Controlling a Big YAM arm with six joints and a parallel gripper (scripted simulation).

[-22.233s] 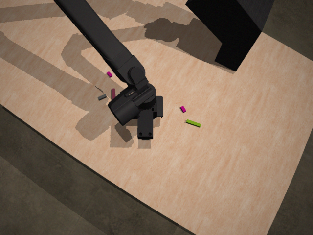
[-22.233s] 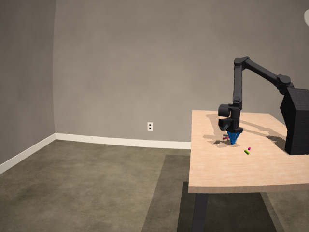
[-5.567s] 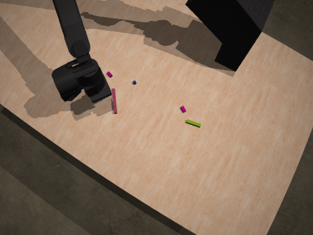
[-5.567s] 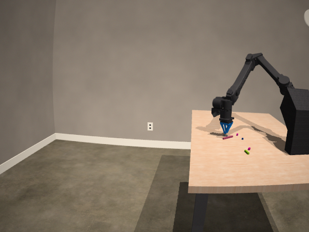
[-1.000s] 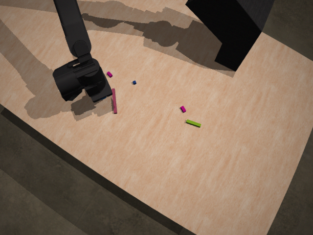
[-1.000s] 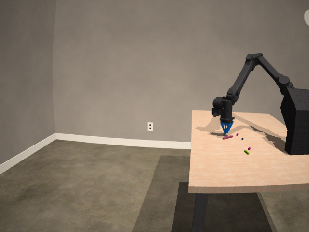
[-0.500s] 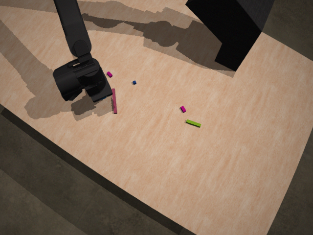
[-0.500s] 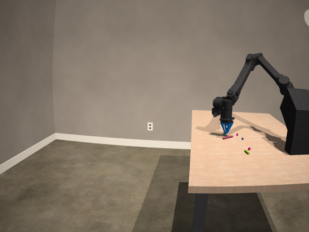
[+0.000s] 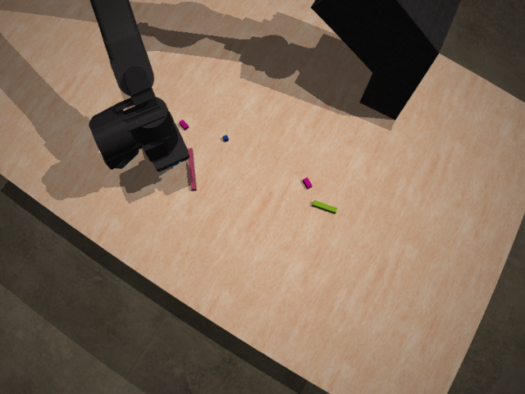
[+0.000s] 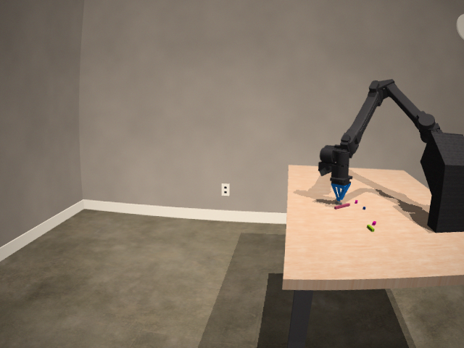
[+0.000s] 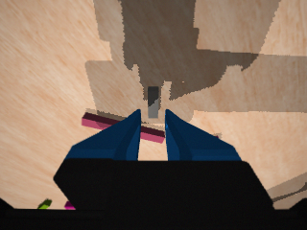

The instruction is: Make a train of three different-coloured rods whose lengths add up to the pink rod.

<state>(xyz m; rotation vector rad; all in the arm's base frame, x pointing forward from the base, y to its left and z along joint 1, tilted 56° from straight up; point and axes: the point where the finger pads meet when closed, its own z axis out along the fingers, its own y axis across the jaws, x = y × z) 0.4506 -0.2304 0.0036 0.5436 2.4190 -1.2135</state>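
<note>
My gripper (image 10: pixel 338 200) (image 11: pixel 153 115) points down, its blue fingers partly open. A grey rod (image 11: pixel 153 101) lies below and between the fingertips, with a gap on both sides; the hand hides it in the top view. The pink rod (image 9: pixel 192 169) (image 10: pixel 341 206) (image 11: pixel 98 123) lies close beside it, partly behind the fingers in the wrist view. A magenta rod (image 9: pixel 183 124) (image 10: pixel 356 201) and a small blue rod (image 9: pixel 225 138) (image 10: pixel 363 207) lie apart nearby. Another magenta rod (image 9: pixel 307 183) (image 10: pixel 373 222) (image 11: pixel 70 205) lies near the lime rod (image 9: pixel 324 206) (image 10: pixel 370 228) (image 11: pixel 44 204), at an angle to it.
The arm's black base block (image 9: pixel 381 51) (image 10: pixel 446 187) stands on the table (image 9: pixel 296 275) (image 10: pixel 329 254). The arm's shadows fall across the table around the hand. The table's long edge runs beyond the hand, at the lower left in the top view.
</note>
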